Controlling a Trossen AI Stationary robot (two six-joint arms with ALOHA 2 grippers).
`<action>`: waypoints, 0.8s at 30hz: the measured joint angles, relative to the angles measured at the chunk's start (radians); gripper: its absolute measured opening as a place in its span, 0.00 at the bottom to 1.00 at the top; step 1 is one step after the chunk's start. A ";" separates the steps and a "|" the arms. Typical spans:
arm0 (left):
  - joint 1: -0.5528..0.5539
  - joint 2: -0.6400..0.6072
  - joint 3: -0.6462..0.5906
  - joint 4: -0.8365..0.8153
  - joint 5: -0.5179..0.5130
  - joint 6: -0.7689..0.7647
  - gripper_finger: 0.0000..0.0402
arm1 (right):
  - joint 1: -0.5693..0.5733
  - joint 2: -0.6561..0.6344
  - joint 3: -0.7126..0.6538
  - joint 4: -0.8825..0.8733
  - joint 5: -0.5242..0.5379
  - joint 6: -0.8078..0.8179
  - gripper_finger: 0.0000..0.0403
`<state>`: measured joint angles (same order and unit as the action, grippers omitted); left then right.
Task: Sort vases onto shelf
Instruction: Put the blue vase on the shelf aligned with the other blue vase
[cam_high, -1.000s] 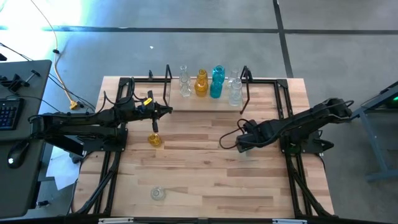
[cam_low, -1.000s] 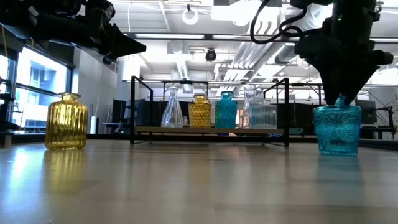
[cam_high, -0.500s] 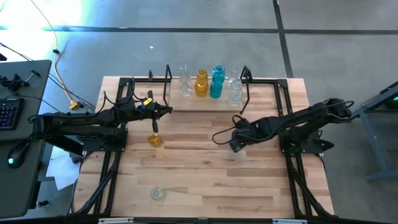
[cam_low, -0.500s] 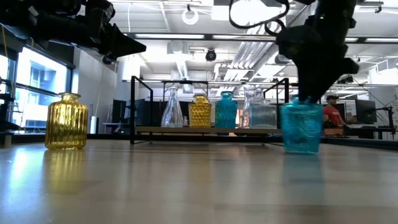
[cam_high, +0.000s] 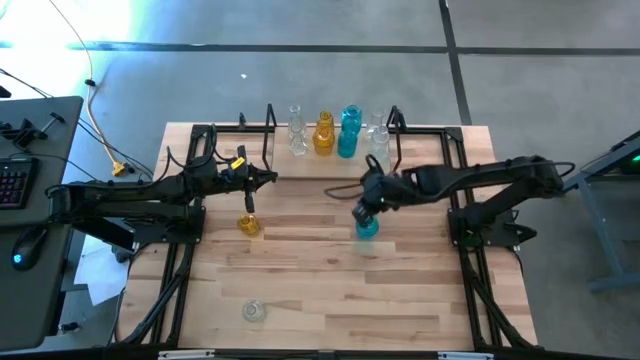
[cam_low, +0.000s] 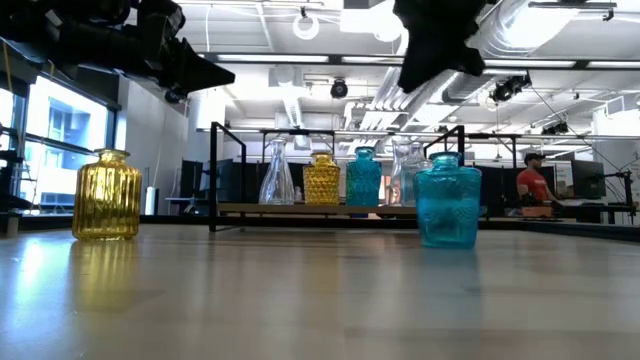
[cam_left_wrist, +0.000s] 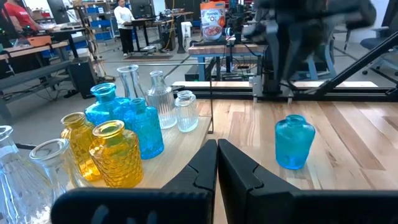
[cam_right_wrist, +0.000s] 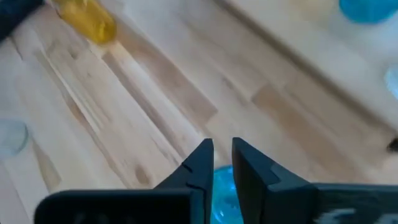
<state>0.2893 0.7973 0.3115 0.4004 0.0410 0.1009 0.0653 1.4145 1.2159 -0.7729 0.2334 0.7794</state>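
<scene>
My left gripper (cam_high: 270, 178) is parked with its jaws pressed together on nothing. The amber vase (cam_high: 248, 225) stands on the table just below and short of them, and I leave it for later. Ahead of those jaws is the shelf (cam_high: 320, 166), which already carries a row of vases (cam_high: 323, 133) at its far edge. The near strip of board is bare. The right gripper (cam_right_wrist: 222, 146) is the one working. Its jaws are nearly shut, with only a narrow slit between them, and they hold nothing. They hang clear above the teal vase (cam_low: 447, 200), which stands upright on the table directly under them, short of the shelf. To finish this step well, I judge I must spread the jaws first. Then I would come straight down over the neck, close on the neck rather than the belly, and lift before moving, so the base doesn't scrape. I would set it on the bare board, apart from the row there. Compared with a second ago, the right gripper was down on this vase's neck farther out to the right. The vase now sits nearer the middle, the gripper has risen off it, and the jaws have drawn in. The left arm and the amber vase have not moved.
</scene>
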 joint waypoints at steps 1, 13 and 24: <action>0.000 0.000 0.000 -0.003 0.000 0.000 0.01 | -0.008 0.000 0.015 -0.003 0.000 -0.019 0.10; 0.000 0.000 0.000 -0.015 0.000 -0.003 0.01 | 0.047 0.099 0.010 -0.167 -0.089 0.115 0.45; 0.000 0.000 0.000 -0.015 0.000 -0.003 0.01 | 0.044 0.244 0.008 -0.169 -0.119 0.103 0.59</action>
<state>0.2893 0.7975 0.3115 0.3855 0.0410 0.0982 0.1092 1.6587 1.2240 -0.9415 0.1142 0.8822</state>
